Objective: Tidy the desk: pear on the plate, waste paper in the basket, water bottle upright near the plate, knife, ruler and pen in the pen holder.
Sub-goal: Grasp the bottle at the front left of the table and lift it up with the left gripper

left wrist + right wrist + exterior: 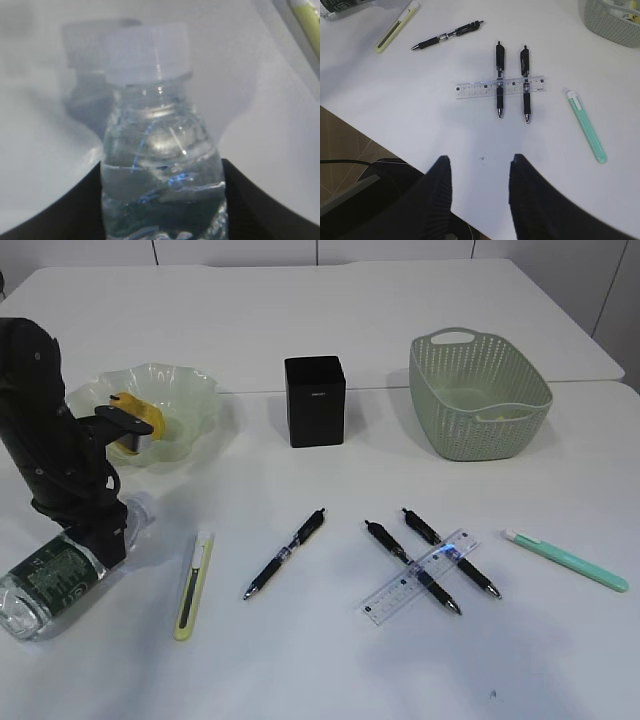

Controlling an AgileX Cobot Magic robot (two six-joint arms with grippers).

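At left on the table (300, 660), the bottle (50, 580) lies on its side, cap toward the plate (190, 400). Left gripper (105, 540) is down over its neck, a finger on each side; the jaws grip it. Pear (128, 425) sits on the plate. Holder (315, 400) stands mid-table, basket (480, 395) to its right. Yellow knife (194, 585) lies near the bottle, one pen (286, 552) beside it. Ruler (500, 86) lies across two pens (499, 80). Green knife (586, 126) lies right of those. Right gripper (480, 172) hovers above the table edge, jaws partly apart, holding nothing.
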